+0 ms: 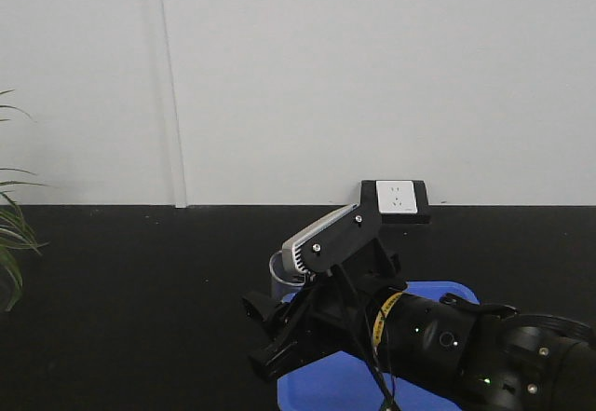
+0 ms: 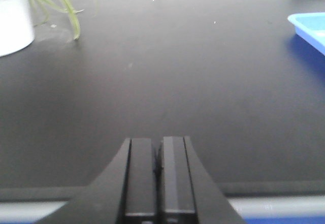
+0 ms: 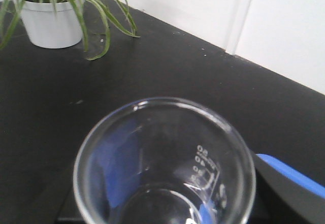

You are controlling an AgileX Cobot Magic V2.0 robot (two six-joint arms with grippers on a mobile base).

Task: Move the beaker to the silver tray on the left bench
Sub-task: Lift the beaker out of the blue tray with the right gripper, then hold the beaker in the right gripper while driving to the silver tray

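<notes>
Glass beaker (image 3: 165, 163) (just one) clamped in right gripper (image 3: 167, 203); left gripper (image 2: 157, 183) closed, empty.

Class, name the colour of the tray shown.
The tray is bright blue, clearest in the front-facing view.

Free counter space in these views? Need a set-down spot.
Widest bare stretch: black counter between the potted plant and the blue tray. Also bare behind the tray up to the wall, left of the socket. Crowded at the tray itself, with the right arm and beaker there.
</notes>
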